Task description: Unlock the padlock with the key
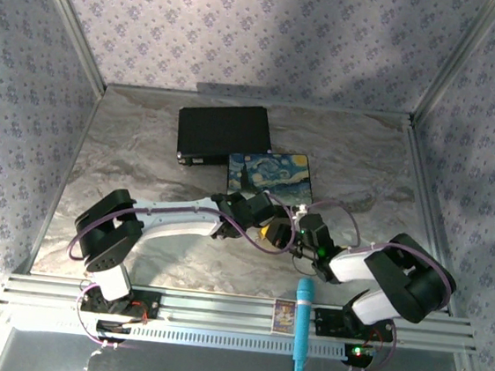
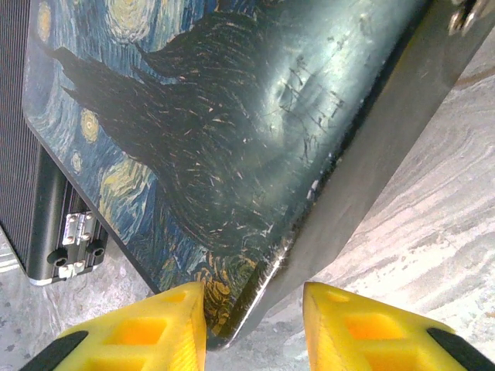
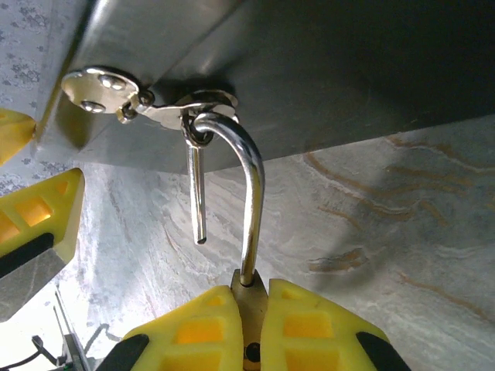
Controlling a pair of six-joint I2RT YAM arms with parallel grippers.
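Note:
My right gripper (image 3: 251,325) is shut on the brass padlock (image 3: 250,297), only the top of its body showing between the yellow fingers. Its silver shackle (image 3: 251,193) stands open: one leg sits in the body, the free leg hangs loose, and the bend hooks through the hasp (image 3: 155,104) on the painted box (image 2: 216,116). My left gripper (image 2: 255,325) is open, with the near corner of the box between its yellow fingers and not touching them. The key is out of view. From above, both grippers meet at the front edge of the box (image 1: 271,175).
A black ribbed case (image 1: 224,132) lies behind and left of the painted box, its latch (image 2: 77,243) well away from my left fingers. A teal cylinder (image 1: 302,324) lies across the front rail. Marbled tabletop (image 3: 371,232) lies open to the right.

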